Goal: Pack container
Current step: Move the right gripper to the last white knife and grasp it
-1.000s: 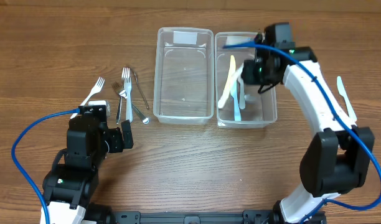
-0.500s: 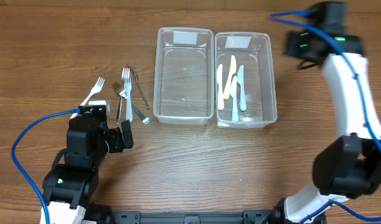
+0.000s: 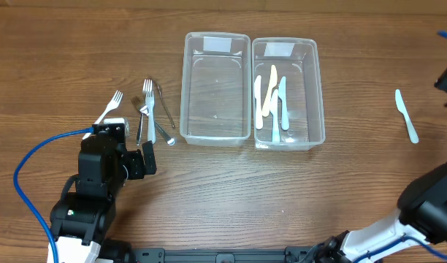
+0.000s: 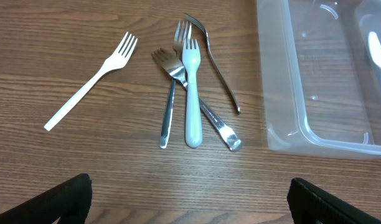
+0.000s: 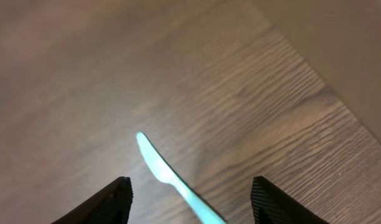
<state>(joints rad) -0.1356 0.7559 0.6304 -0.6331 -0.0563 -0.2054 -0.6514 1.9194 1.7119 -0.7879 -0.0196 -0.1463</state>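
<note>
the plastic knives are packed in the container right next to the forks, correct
No. The plastic knives lie in the far container, away from the forks; the near container beside the forks is empty, as the overhead view shows.

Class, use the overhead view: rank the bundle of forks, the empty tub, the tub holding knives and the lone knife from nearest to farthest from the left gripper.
1. The bundle of forks, just ahead of the left gripper.
2. The empty tub, left of centre.
3. The tub holding knives, beside it on the right.
4. The lone knife, far right.
</note>
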